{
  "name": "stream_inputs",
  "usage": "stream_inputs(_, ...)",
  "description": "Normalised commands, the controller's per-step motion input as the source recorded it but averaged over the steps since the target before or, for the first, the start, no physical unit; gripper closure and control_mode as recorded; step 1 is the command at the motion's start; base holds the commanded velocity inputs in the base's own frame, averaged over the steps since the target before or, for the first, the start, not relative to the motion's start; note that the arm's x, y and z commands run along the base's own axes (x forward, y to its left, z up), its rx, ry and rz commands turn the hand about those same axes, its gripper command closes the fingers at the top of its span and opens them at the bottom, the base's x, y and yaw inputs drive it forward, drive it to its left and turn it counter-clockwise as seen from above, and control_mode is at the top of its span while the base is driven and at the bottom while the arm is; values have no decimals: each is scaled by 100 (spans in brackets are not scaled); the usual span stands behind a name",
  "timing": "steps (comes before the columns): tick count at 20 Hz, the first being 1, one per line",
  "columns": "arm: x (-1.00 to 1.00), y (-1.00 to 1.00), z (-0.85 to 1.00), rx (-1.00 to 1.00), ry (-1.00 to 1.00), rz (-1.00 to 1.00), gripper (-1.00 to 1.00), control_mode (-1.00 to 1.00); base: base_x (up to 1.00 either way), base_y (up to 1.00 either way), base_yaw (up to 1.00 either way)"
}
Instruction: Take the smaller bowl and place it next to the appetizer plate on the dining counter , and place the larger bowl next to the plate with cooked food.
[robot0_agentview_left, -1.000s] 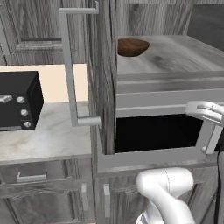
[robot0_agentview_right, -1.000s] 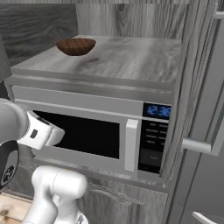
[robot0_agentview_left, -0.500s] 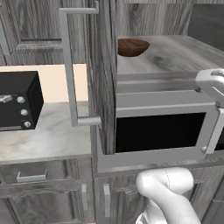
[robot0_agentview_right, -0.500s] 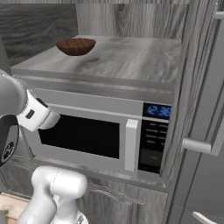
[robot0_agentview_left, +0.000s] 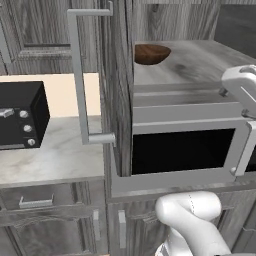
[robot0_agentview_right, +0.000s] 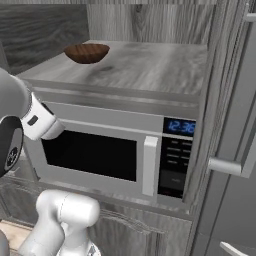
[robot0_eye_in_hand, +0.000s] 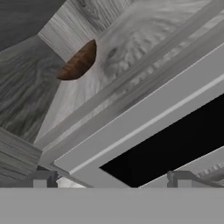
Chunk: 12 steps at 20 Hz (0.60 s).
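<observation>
The smaller bowl (robot0_agentview_left: 151, 53), dark brown wood, sits on the grey wood-grain shelf above the microwave, towards its back left (robot0_agentview_right: 86, 52). In the hand view the smaller bowl (robot0_eye_in_hand: 80, 61) lies far ahead at the upper left. My gripper (robot0_eye_in_hand: 111, 181) is open, its two tips wide apart with nothing between them, and it faces the microwave's top front edge. The wrist (robot0_agentview_left: 241, 86) hovers in front of the microwave's upper left corner, well short of the bowl. The larger bowl, both plates and the dining counter are out of view.
The microwave (robot0_agentview_right: 115, 150) fills the cabinet niche under the shelf. An open cabinet door with a long bar handle (robot0_agentview_left: 80, 75) stands out to the left. A black toaster oven (robot0_agentview_left: 20, 115) sits on the left counter. A fridge handle (robot0_agentview_right: 230, 165) juts out at the right.
My hand has risen from in front of the microwave door to the level of its top edge. The bowl has not moved.
</observation>
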Motion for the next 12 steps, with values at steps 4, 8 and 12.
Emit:
stream_inputs(4, 19, 19, 5, 0, -4, -1, -100, -100, 0, 0, 0)
stream_inputs(8, 20, 1, 5, 0, -1, -5, -100, -100, 0, 0, 0)
stream_inputs(12, 27, 0, 17, 0, 0, -5, -100, -100, 0, 0, 0)
